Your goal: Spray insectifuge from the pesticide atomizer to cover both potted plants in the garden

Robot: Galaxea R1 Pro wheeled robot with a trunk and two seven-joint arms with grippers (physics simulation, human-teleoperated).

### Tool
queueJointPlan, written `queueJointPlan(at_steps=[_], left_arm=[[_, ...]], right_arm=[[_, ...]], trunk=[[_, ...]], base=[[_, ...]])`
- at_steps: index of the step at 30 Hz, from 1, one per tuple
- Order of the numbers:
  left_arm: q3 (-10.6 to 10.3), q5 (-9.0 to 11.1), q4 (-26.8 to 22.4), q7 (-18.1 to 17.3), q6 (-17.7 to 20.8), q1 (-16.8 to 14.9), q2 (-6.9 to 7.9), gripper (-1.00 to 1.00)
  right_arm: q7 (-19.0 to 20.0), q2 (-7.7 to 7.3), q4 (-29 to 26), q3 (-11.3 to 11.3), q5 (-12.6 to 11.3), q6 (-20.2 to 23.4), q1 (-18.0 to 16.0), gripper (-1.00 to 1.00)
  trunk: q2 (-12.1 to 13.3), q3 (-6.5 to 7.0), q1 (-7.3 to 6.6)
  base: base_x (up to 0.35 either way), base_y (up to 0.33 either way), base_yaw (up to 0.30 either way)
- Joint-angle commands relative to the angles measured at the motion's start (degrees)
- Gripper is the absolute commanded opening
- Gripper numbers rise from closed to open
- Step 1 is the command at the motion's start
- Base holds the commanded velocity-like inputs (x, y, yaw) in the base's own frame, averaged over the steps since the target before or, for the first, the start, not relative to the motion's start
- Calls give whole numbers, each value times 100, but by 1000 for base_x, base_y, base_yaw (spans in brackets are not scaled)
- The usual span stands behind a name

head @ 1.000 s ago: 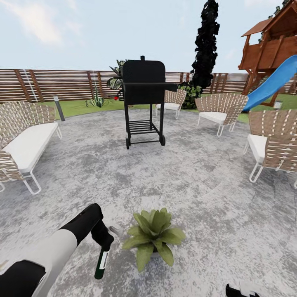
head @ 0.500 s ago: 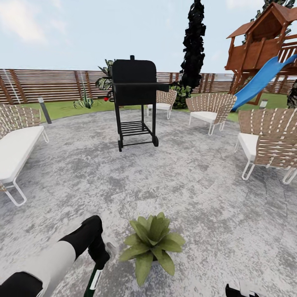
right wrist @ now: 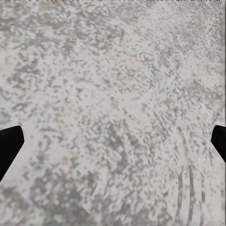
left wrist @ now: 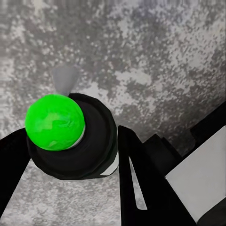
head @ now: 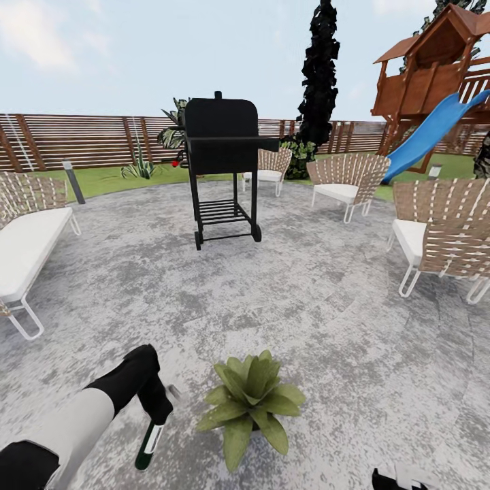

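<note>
My left gripper [head: 155, 414] is shut on the pesticide atomizer [head: 148, 444], a slim dark cylinder with a white label that hangs almost upright just above the paving. In the left wrist view the atomizer [left wrist: 70, 141] sits end-on between the black fingers [left wrist: 141, 179] and shows a bright green tip. One potted plant [head: 250, 401], a low rosette of pointed green leaves, stands on the round grey patio [head: 306, 299] just right of the atomizer, apart from it. Both dark fingertips of my right gripper [right wrist: 113, 141] are spread wide over bare paving; it is open and holds nothing.
A black barbecue grill [head: 223, 170] stands mid-patio ahead. Woven chairs [head: 347, 180] ring the right side and a white-cushioned bench [head: 24, 252] the left. Beyond are lawn, a slatted wooden fence [head: 88, 139], a spiky plant [head: 139, 167] and a playhouse with a blue slide [head: 429, 133].
A second ago the view turned right, then held still. Since half a second ago my left gripper has drawn a little left and up with the atomizer; the plant stays put.
</note>
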Motion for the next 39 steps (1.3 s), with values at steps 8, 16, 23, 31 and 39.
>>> queueJointPlan(at_steps=[8,16,23,31,39], left_arm=[[-50,-22,56,-53,12,83,-94,-100],[-33,-23,66,-54,-4,108,-131,-100],[-32,-72,7,18,-32,445,-117,-100],[-53,-100,-690,163,31,358,-122,-100],[-87,-94,-605,639,-41,636,-115,-100]], right_arm=[[-25,-38,5,-41,78,-23,-5,100],[-34,-39,-4,-41,61,-15,-5,100],[-34,-32,5,-41,61,-14,-5,100],[-34,-30,6,-41,62,-14,-5,100],[-34,-31,14,-41,69,-20,-4,100]], trunk=[[-2,-5,-1],[-2,-5,-1],[-2,-5,-1],[-2,-5,-1],[-2,-5,-1]], base=[[64,12,0],[115,77,-63],[1,1,-167],[0,0,-4],[0,0,0]])
